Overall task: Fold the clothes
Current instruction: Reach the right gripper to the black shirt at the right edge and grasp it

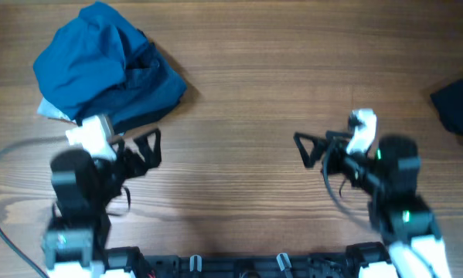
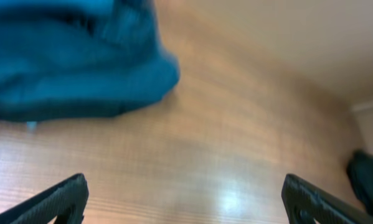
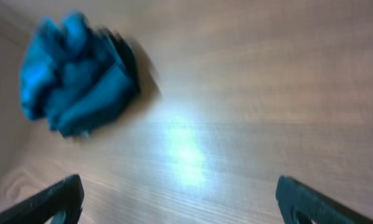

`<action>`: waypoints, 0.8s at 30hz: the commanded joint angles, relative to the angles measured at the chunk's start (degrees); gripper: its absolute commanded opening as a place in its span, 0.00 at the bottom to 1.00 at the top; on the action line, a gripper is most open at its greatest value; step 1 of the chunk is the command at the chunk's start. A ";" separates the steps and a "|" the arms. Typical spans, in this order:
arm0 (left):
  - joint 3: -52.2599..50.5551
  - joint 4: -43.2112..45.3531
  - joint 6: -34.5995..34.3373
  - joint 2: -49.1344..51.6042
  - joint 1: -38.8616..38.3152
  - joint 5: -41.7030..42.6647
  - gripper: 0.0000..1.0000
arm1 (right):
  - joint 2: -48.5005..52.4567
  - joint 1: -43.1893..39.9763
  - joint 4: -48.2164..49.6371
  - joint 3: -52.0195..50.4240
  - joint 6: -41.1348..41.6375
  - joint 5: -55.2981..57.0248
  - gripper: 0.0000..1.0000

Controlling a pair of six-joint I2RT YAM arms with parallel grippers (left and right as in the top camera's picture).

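- Over at the right edge of the counter [image 1: 246, 93] we can see the black shirt [image 1: 457, 104]. It's a dark lump cut off by the frame in the overhead view, so we only get part of it.
- It also peeks in at the lower right of the left wrist view [image 2: 367, 180], blurry, and we can't make out a collar or logo.
- Up in the far left corner sits a blue bundle [image 1: 103, 66], crumpled, bright blue on top with darker cloth along its right side.
- Our left end effector [image 1: 155, 148] sits just below that bundle, close to it but not touching. Its fingers are spread wide and it grips nothing, with bare wood between them in its wrist view [image 2: 186, 205].
- Our right end effector [image 1: 302, 150] is on the right half, pointing toward the middle. It's released too, with its fingers apart over bare wood [image 3: 177, 205].
- The shirt lies well off to the right of the right end effector, and neither arm touches it.
- Both wrist views are pretty blurry.
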 commanded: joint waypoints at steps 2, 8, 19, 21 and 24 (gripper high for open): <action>25.90 -16.41 6.03 18.71 -0.44 -0.98 0.99 | 21.92 -1.73 -12.74 24.70 -9.33 2.56 1.00; 43.87 -27.82 8.33 32.33 -0.44 -0.79 1.00 | 37.99 -8.04 -17.42 40.35 -9.62 10.23 1.00; 43.87 -30.97 8.31 32.63 -0.44 -0.79 1.00 | 59.98 -35.43 -19.58 56.37 -0.48 20.74 0.99; 43.87 -31.41 8.28 32.63 -0.44 -0.79 0.99 | 61.70 -38.73 -17.66 56.35 0.98 19.58 0.94; 43.87 -32.09 8.24 32.63 -0.44 -0.79 1.00 | 65.81 -40.74 -16.35 56.35 0.13 21.20 0.93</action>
